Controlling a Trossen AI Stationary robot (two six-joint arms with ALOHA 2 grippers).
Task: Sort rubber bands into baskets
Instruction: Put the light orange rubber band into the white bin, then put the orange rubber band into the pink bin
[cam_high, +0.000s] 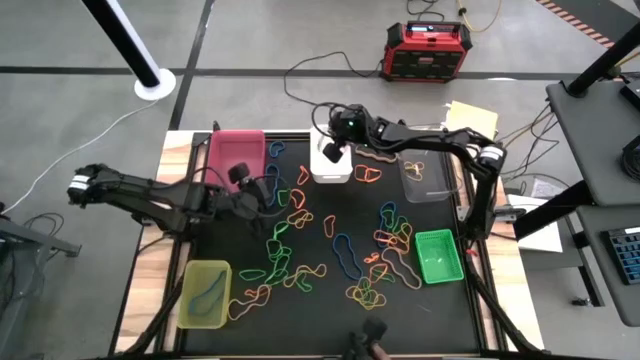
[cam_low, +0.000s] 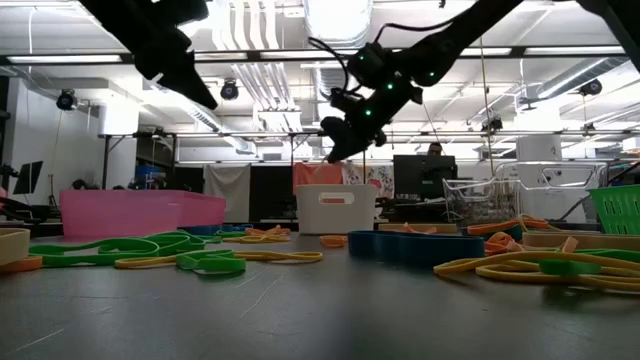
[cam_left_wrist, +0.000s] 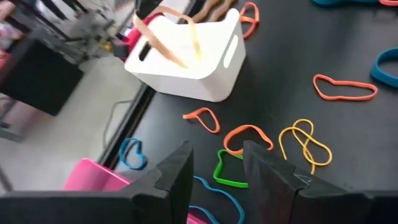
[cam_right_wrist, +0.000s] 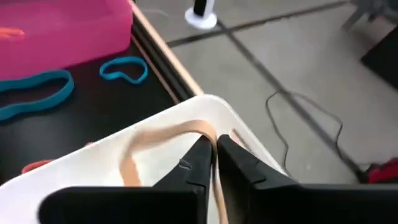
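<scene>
High view first: a black mat covers the table, and many thin rubber bands (cam_high: 345, 255) in orange, green, blue, yellow and red lie scattered over its middle. Five small plastic baskets stand round the mat's edge — a pink-magenta basket (cam_high: 236, 155) at the far left corner, a white basket (cam_high: 331, 166) at the far middle, a clear basket (cam_high: 427, 180) at the far right, a bright green basket (cam_high: 439, 255) at the near right and a yellow-green basket (cam_high: 204, 293) at the near left, which holds one blue band. The right gripper (cam_high: 335, 152) hangs over the white basket. The left gripper (cam_high: 258, 195) hovers above the mat just beside the pink basket. A red-and-black power box (cam_high: 423, 50) sits on the floor beyond the table.

Low view: the right gripper (cam_low: 340, 150) is held in the air above the white basket (cam_low: 336, 208), clear of its rim, with bands lying flat on the mat in front.

Left wrist view: the left gripper (cam_left_wrist: 217, 168) has its two dark fingers parted with nothing between them; below lie an orange, a green and a yellow band. Farther off, a tan rubber band (cam_left_wrist: 174, 37) dangles over the white basket (cam_left_wrist: 193, 59).

Right wrist view: the right gripper (cam_right_wrist: 215, 155) has its fingertips pinched almost together on the tan rubber band (cam_right_wrist: 165, 140), which loops down inside the white basket (cam_right_wrist: 93, 168). Two blue bands lie on the mat by the pink basket (cam_right_wrist: 62, 28).
</scene>
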